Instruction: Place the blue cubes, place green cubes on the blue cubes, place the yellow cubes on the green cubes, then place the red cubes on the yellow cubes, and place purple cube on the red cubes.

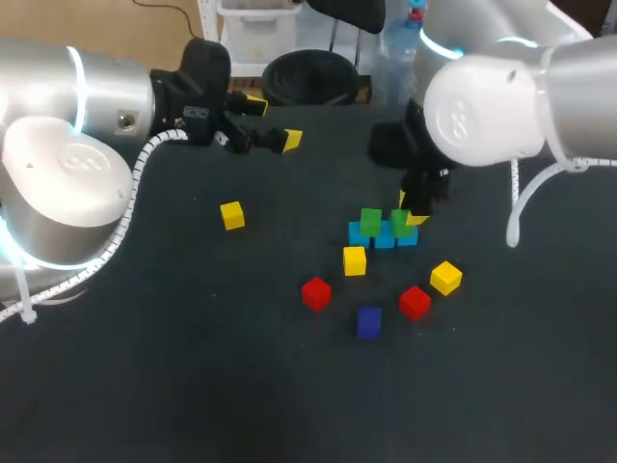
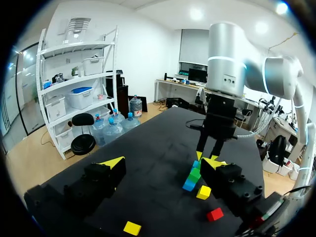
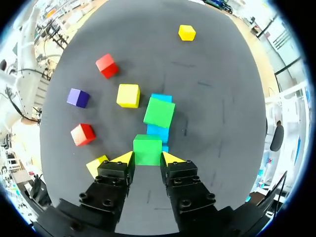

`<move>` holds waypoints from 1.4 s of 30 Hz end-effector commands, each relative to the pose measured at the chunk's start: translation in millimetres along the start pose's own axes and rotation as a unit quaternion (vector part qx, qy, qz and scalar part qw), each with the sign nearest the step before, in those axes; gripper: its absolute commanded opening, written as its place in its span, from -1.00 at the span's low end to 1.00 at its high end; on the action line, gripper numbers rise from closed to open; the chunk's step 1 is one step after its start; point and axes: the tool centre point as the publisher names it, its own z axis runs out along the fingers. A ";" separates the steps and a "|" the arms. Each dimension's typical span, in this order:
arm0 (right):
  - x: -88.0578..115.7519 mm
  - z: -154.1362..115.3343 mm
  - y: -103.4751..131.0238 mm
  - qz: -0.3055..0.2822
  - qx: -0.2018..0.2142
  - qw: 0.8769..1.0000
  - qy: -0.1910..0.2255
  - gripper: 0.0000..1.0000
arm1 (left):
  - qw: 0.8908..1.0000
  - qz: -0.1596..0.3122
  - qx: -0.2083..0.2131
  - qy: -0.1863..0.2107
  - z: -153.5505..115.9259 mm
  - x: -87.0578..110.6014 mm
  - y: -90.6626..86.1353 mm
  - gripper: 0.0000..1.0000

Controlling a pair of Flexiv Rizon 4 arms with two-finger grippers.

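Note:
Three blue cubes (image 1: 384, 238) lie in a row at mid-table. One green cube (image 1: 371, 221) sits on the row's left end. My right gripper (image 3: 147, 159) is shut on a second green cube (image 3: 147, 149), holding it on or just over the row's right end (image 1: 407, 237); I cannot tell if it rests there. Yellow cubes lie at the left (image 1: 231, 214), in front of the row (image 1: 355, 260) and to its right (image 1: 445, 277). Two red cubes (image 1: 316, 293) (image 1: 415, 302) and a purple cube (image 1: 368, 321) lie nearer me. My left gripper (image 1: 275, 122) hangs open and empty over the far left.
In the right wrist view a yellow cube (image 3: 96, 165) lies close beside one finger, and a red cube (image 3: 82, 134) just beyond it. The table's far edge (image 1: 318, 104) runs behind the left gripper.

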 end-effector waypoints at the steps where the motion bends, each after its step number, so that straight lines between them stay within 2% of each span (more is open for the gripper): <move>1: 1.9 -1.3 -4.4 0.002 -0.004 1.000 0.002 -1.00 | 1.000 0.001 0.000 -0.004 0.2 1.5 0.4 1.00; 32: -0.8 2.0 -8.1 0.000 -0.008 1.000 0.009 -1.00 | 1.000 0.001 0.000 -0.004 0.2 1.5 0.4 1.00; 36: -0.5 2.0 -8.4 0.001 -0.011 1.000 0.010 -0.40 | 1.000 0.001 0.000 -0.004 0.2 1.5 0.4 1.00; 40: -0.1 2.1 -8.4 0.002 -0.012 1.000 0.010 -0.13 | 1.000 0.001 0.000 -0.004 0.2 1.5 0.4 1.00; 42: 0.0 2.1 -8.4 0.002 -0.011 1.000 0.010 -0.11 | 1.000 0.001 0.000 -0.004 0.2 1.5 0.4 1.00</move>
